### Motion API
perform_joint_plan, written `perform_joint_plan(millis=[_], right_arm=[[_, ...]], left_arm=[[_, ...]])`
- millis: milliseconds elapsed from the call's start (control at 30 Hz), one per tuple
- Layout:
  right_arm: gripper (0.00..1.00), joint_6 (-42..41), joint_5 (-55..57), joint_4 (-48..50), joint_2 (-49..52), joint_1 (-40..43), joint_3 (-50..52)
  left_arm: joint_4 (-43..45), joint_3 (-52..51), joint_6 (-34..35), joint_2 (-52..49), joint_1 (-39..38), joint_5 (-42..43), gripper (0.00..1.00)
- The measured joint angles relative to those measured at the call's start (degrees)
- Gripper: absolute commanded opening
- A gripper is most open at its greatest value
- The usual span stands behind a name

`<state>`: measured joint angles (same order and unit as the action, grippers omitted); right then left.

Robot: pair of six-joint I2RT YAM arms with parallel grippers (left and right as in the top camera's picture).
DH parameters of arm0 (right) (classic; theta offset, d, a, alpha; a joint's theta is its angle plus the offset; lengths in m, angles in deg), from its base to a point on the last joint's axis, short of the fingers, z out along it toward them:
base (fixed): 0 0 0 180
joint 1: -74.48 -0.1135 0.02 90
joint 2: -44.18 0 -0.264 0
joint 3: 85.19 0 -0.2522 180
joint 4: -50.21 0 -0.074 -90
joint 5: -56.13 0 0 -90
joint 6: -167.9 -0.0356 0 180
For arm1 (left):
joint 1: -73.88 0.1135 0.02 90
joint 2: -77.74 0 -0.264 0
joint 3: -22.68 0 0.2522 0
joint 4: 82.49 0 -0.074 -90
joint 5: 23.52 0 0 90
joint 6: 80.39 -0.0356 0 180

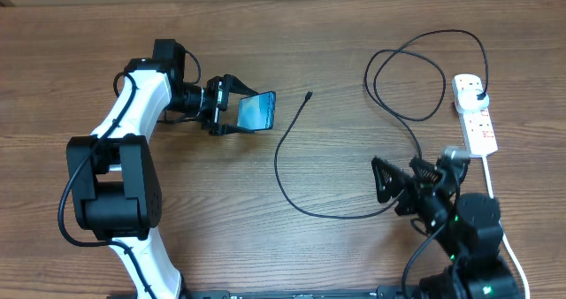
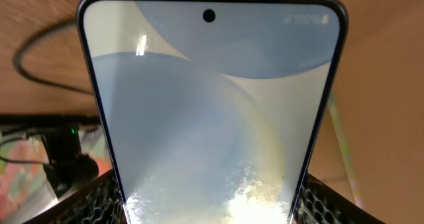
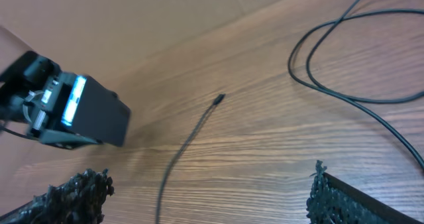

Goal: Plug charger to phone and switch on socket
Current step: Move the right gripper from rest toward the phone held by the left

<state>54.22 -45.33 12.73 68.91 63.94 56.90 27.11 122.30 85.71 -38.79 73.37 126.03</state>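
Note:
My left gripper is shut on the phone, holding it off the table with the blue screen facing up and to the left. In the left wrist view the phone fills the frame, with a finger against each long edge. The charger's black cable lies in loops on the wood. Its connector tip rests free just right of the phone, and its plug head sits in the white socket. My right gripper is open high over the cable, and the tip lies ahead of it.
The socket's thick white cord runs down the right side past the right arm. Cable loops spread left of the socket. The left arm's base stands at the front left. A bare stretch of wood table lies between the arms.

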Motion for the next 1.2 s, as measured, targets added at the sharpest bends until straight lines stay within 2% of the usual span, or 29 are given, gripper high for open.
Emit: perform_joint_plan(millis=[367,567,700,900,1100,1200], right_arm=[[1.00,-0.26,-10.82,-10.23,22.71,-0.02,-21.94],[1.00,-0.52,-19.37,-5.79,32.96,-0.02,-24.85],[0.99,-4.20,-21.79,-2.69,38.97,-0.04,-24.85],[0.80,-7.98,-23.28,0.39,47.69,-2.03,-24.85],[0.67,-11.10,-22.45,4.00,55.91,-7.26,-24.85],[0.66,-12.76,-21.66,7.15,58.97,-9.84,-24.85]], left_arm=[[-0.50,0.02,-0.63,0.00,-2.78,-15.13,0.54],[-0.55,0.02,-1.07,0.00,-5.79,-20.68,0.55],[-0.57,0.02,-1.03,0.00,-7.21,-22.29,0.55],[-0.52,0.02,0.24,0.00,-8.17,-22.99,0.55],[-0.55,0.02,1.05,0.00,-8.92,-23.41,0.55],[-0.57,0.02,1.55,0.00,-9.64,-23.45,0.55]])
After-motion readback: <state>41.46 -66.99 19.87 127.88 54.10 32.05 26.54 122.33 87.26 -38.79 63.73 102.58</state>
